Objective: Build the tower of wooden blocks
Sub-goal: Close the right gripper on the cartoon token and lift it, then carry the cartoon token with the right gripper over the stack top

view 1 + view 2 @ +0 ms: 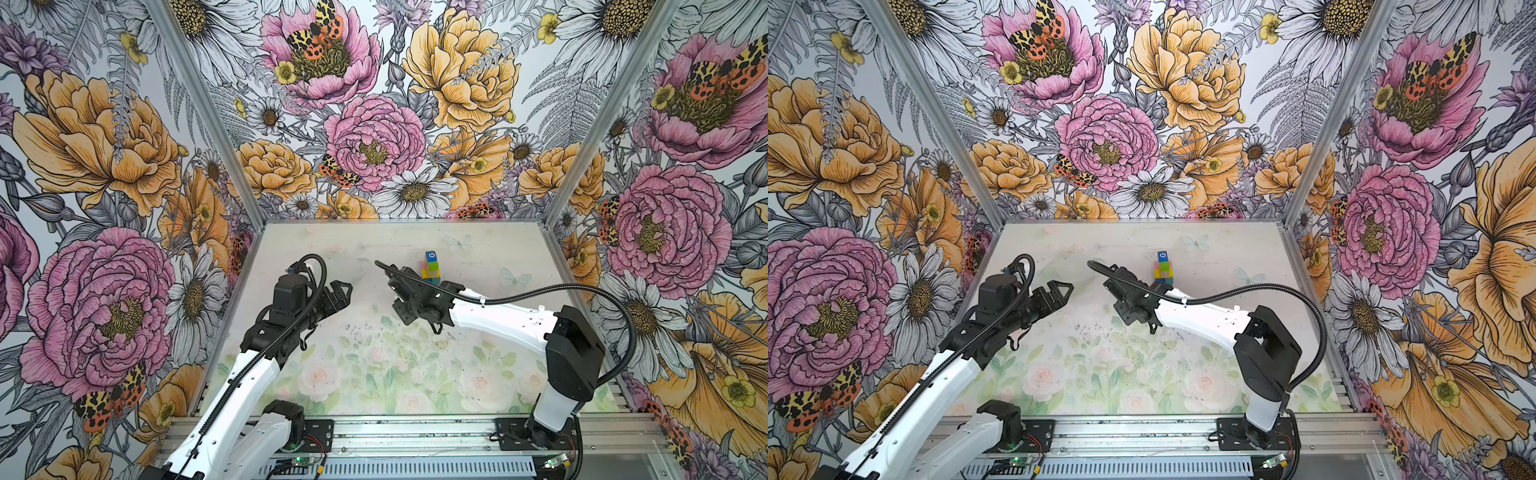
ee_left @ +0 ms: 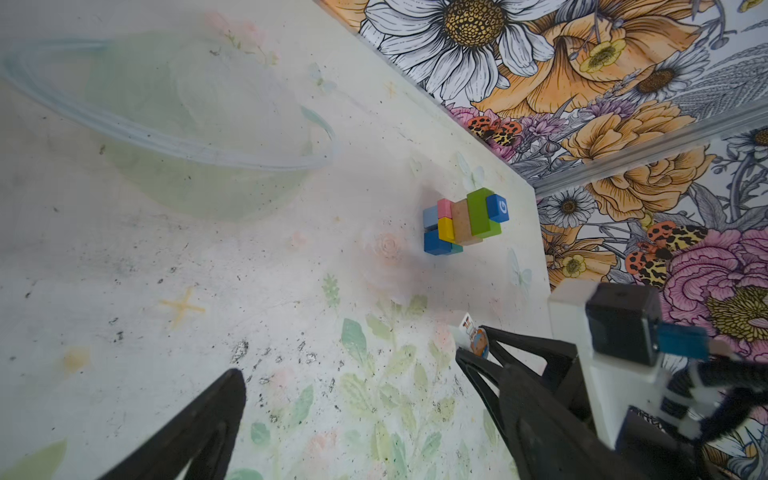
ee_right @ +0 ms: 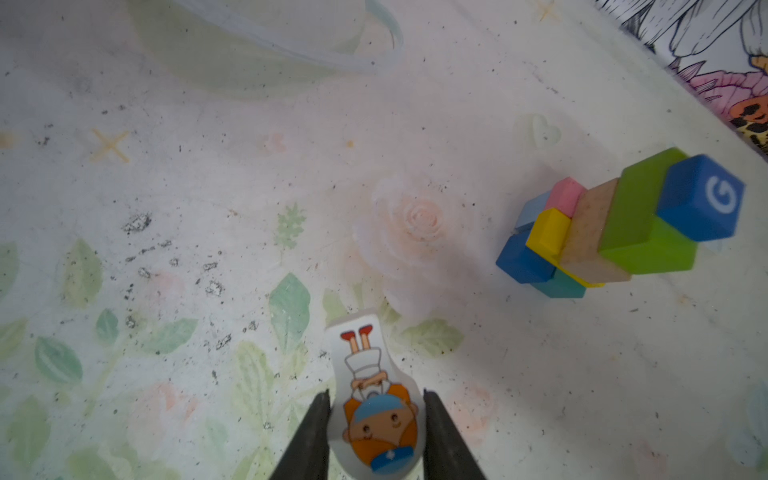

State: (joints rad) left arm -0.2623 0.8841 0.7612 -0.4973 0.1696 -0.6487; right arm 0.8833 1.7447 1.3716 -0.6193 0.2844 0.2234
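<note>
Tower (image 1: 430, 268) stands near the bench's far edge with an offset blue G cube (image 3: 702, 198) on top; right gripper (image 3: 376, 419) clamps a figure piece (image 3: 374, 399), left gripper (image 2: 353, 399) gapes empty, so an off-centre placement would likely topple it.

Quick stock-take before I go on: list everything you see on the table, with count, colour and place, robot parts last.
tower: one; far right of centre on the table, all blocks stacked in it.
blue G cube: one, dark blue, tower top.
green brick: one, under the cube.
bare-wood brick: one, below green.
yellow and pink bricks: one each, lower.
base cubes: dark blue, light blue, teal, lowest.
figure piece: one, white, cartoon child, in right gripper.
clear bowl: one, far left of centre.
left gripper: open, empty.
right gripper: shut on figure piece.
</note>
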